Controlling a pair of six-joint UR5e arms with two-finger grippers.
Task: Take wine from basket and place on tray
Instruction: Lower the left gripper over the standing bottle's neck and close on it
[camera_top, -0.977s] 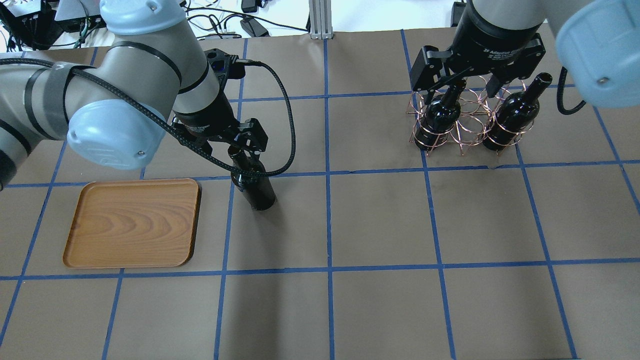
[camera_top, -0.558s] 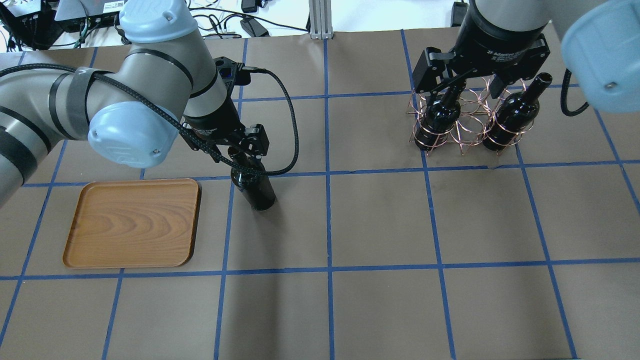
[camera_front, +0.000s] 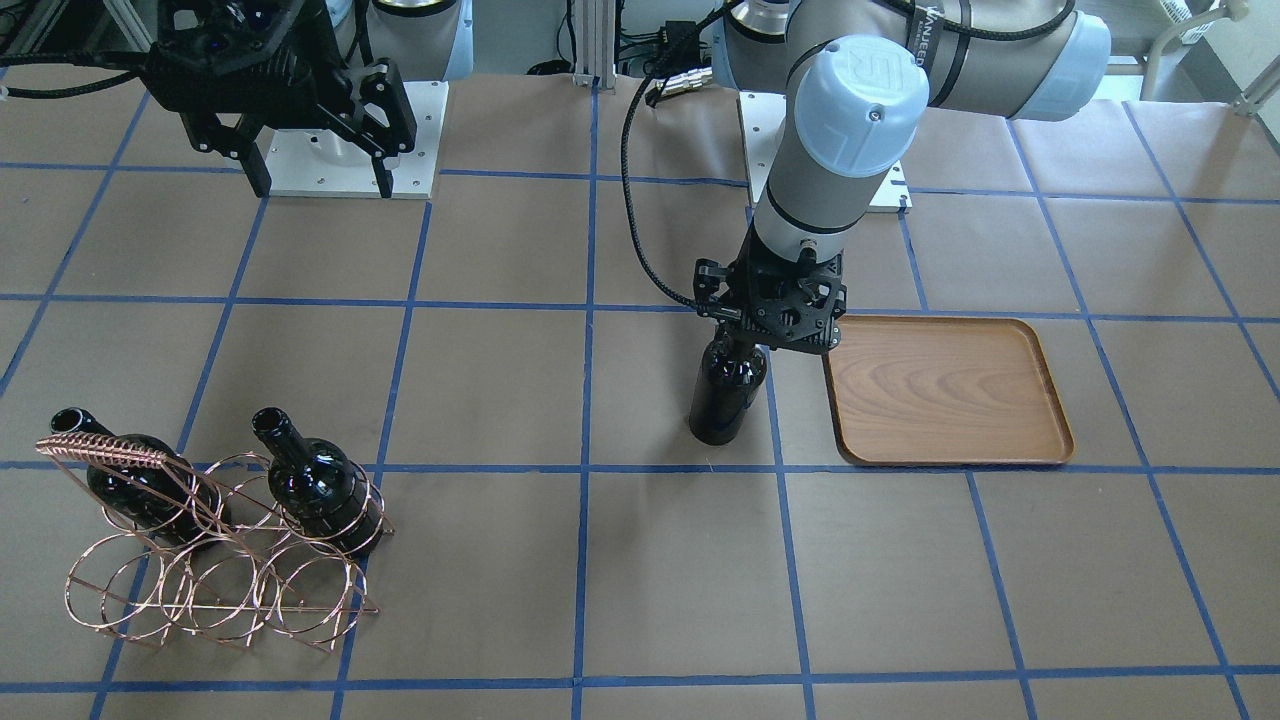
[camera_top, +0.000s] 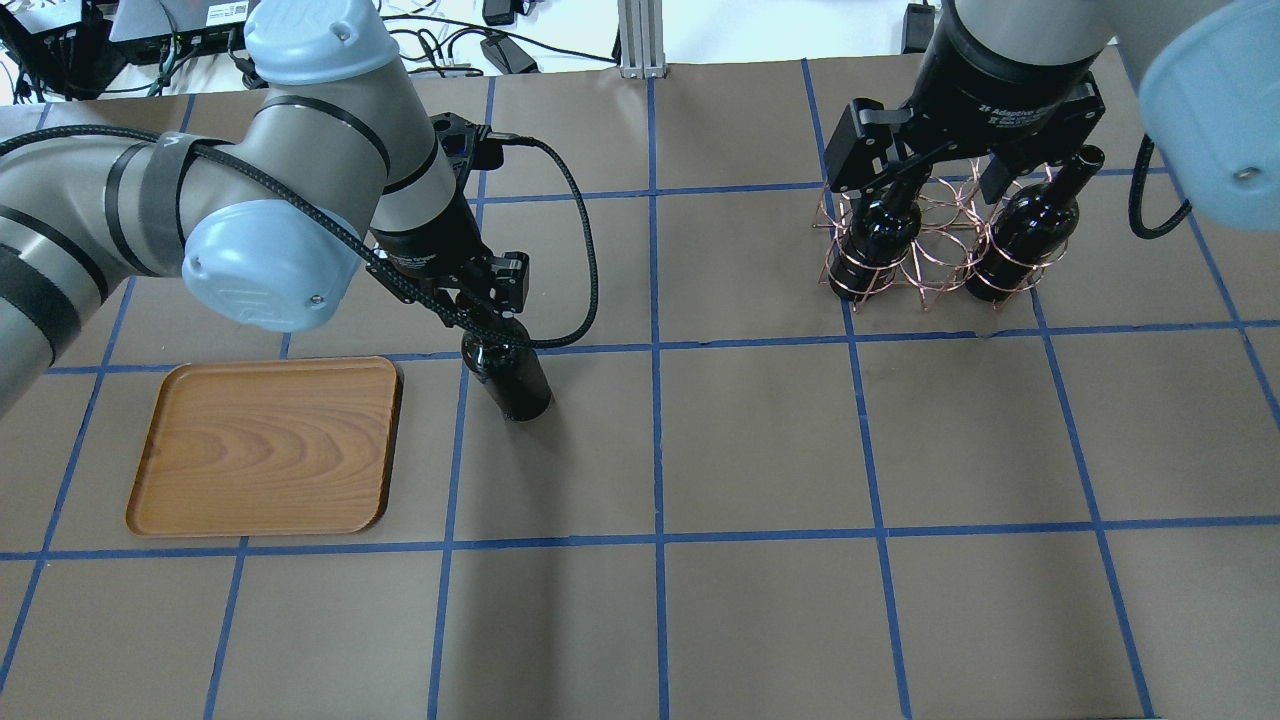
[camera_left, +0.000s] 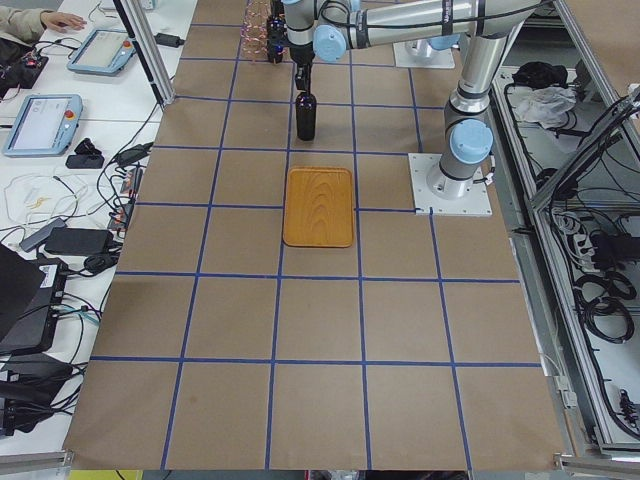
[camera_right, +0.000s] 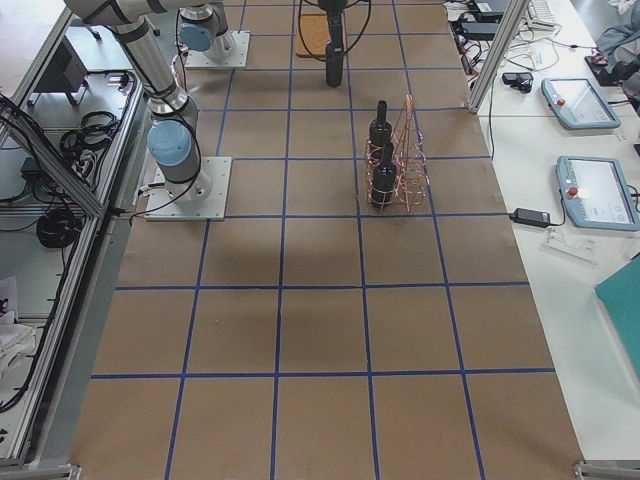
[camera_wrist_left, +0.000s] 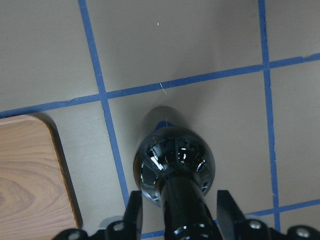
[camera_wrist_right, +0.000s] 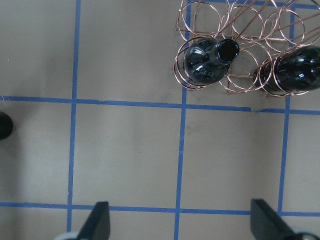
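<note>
Closing squarely on the neck is what this step asks of us. The wine (camera_top: 515, 385) stands upright on the surface (camera_top: 760, 450), just beside one corner of the tray (camera_top: 265, 450) and not yet on it. The left gripper (camera_wrist_left: 179, 205) is down over it. Its fingers (camera_wrist_left: 134, 212) straddle the neck with a sliver of gap on each side in the wrist view, so we read them as slightly spread, not pinching. We would centre the neck between them and press in firmly, since the glass looks slick. Then we would lift straight up to clear the low rim, carry it the short way sideways and set it down flat, away from the edge. A tall bottle held by its neck may swing or tip. The right gripper (camera_wrist_right: 182, 222) hangs well above the surface on the side of the basket (camera_front: 220, 590), fingers wide apart and holding nothing. Two more bottles (camera_front: 320, 495) sit in the basket's outer hoops. The surface is brown paper squared off with blue tape (camera_top: 655, 345). Beyond it lie cables (camera_top: 440, 45), and side benches carry tablets (camera_left: 40, 120).
</note>
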